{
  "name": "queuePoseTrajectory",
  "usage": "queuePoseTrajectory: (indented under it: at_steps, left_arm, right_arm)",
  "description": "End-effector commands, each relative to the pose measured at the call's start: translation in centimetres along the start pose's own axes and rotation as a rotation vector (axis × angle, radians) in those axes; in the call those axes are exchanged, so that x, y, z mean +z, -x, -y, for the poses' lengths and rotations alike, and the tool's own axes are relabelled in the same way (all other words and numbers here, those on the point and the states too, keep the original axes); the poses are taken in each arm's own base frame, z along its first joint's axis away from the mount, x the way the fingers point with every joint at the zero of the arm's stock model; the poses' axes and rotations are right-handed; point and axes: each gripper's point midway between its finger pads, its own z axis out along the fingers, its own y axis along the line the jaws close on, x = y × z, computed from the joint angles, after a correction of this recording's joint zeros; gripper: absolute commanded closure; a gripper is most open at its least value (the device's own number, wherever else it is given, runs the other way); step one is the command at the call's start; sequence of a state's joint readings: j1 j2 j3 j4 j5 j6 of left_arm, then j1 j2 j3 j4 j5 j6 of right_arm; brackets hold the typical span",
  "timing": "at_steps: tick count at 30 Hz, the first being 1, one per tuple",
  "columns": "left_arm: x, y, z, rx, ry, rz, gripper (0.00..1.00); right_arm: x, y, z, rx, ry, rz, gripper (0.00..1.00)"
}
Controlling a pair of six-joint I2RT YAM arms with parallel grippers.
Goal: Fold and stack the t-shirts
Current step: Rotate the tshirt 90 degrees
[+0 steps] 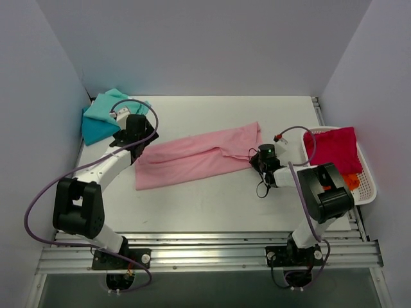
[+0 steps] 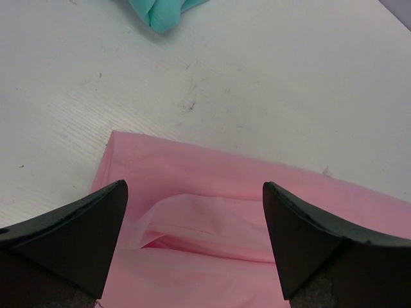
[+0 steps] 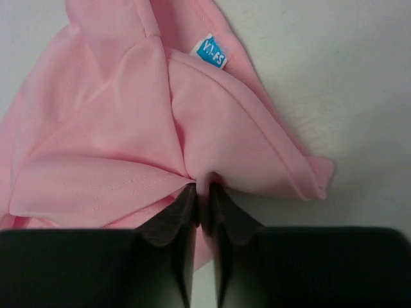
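pink t-shirt (image 1: 196,157) lies stretched out left of the basket (image 1: 368,188). thin, floppy, light stuff. right gripper (image 3: 202,192) is clamped on its basket-side end, left gripper (image 2: 194,192) spread wide over the far end, I'd pinch the hem corner there

Soft matt pink cloth shirt (image 3: 128,128) lies on a scuffed, matt white table (image 2: 257,77).

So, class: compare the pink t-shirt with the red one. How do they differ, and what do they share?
The pink t-shirt lies stretched out on the table; the red t-shirt sits in the white basket. The right claw pinches the pink t-shirt; nothing touches the red t-shirt. Both are plain, single-colour cloth.
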State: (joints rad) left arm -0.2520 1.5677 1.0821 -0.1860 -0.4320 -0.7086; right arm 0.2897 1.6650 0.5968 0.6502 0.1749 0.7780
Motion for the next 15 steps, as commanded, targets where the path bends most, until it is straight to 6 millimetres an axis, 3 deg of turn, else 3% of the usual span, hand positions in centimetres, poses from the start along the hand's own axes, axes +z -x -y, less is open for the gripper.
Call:
queuePoseTrajectory:
  at_steps: [1,2,5,6,7,8,9,10,11,12,13,14,15]
  left_arm:
    - [-0.1,2.1,1.2,-0.023,-0.062,0.043,0.05]
    - [-0.2,2.3,1.2,-0.028,-0.067,0.044,0.05]
    - [-0.2,2.6,1.4,-0.039,-0.086,0.046,0.05]
    - [-0.1,2.8,1.4,-0.038,-0.091,0.047,0.05]
    - [-0.3,3.3,1.7,-0.042,-0.098,0.053,0.05]
    - [-0.3,3.4,1.9,-0.041,-0.101,0.054,0.05]
    - [-0.4,3.7,2.1,-0.038,-0.105,0.057,0.05]
    - [-0.6,4.3,2.3,-0.04,-0.109,0.067,0.05]
    - [-0.7,4.5,2.4,-0.039,-0.107,0.07,0.05]
    - [-0.8,4.5,2.2,-0.037,-0.099,0.067,0.05]
    - [-1.0,4.8,2.1,-0.04,-0.095,0.076,0.05]
    - [-1.0,4.7,1.9,-0.038,-0.091,0.077,0.05]
    - [-1.1,4.8,1.8,-0.039,-0.091,0.078,0.05]
  right_arm:
    - [1.8,0.6,-1.5,0.0,0.012,0.015,0.95]
    - [2.3,0.7,-1.7,0.002,0.008,0.017,1.0]
    - [4.6,1.9,-3.3,0.002,0.01,0.035,1.0]
    - [5.9,1.0,-2.5,-0.028,-0.028,0.004,1.0]
    - [7.1,3.4,-4.9,-0.019,0.0,0.045,1.0]
    - [8.2,4.5,-4.8,-0.013,-0.022,0.056,1.0]
    - [9.9,4.0,-4.0,-0.02,-0.059,0.028,1.0]
    - [11.2,7.2,-6.6,0.01,-0.007,0.087,1.0]
    - [12.5,8.5,-7.0,0.029,0.02,0.097,1.0]
    - [14.9,8.3,-7.3,0.039,0.058,0.104,0.98]
    - [16.2,9.0,-8.5,0.047,0.118,0.117,0.87]
    - [17.4,12.4,-12.5,0.068,0.238,0.17,0.53]
    - [20.0,9.6,-13.1,0.05,0.366,0.053,0.39]
